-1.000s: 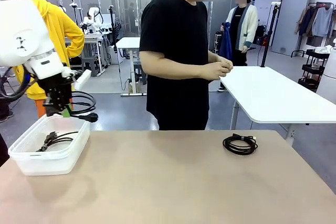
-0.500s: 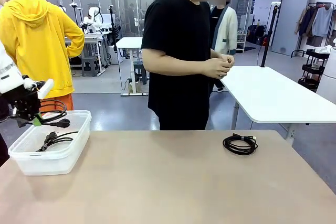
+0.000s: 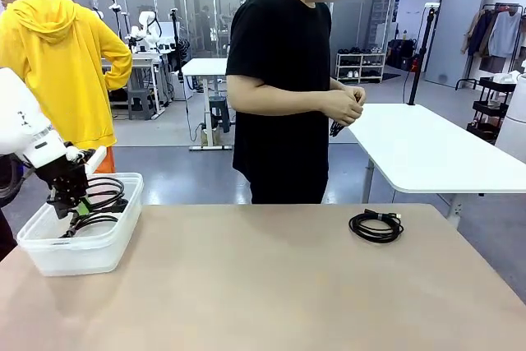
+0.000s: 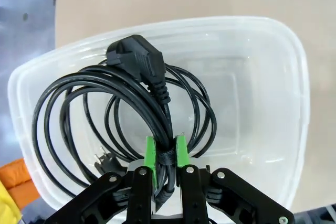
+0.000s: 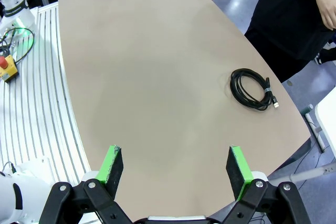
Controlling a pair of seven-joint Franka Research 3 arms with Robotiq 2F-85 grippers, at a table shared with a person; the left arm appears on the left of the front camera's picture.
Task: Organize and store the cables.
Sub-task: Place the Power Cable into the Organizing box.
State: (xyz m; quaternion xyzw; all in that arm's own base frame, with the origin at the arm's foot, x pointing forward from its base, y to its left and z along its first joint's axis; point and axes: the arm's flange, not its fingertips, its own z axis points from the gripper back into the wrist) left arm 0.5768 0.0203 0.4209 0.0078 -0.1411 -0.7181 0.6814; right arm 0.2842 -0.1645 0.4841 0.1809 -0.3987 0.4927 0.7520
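**Coil held over the tub**

Front view: at lower left the left jaws pinch a coiled cable (image 3: 100,193) over the clear tub (image 3: 49,254) (another cord (image 3: 89,221) lies inside). A second coil (image 3: 376,226) sits right of centre on the counter (image 3: 246,285).
Left wrist view: the jaws are clamped on the coil's bound strands, plug at top.
Right wrist view: the right jaws stand wide apart and empty, with the second coil at right.
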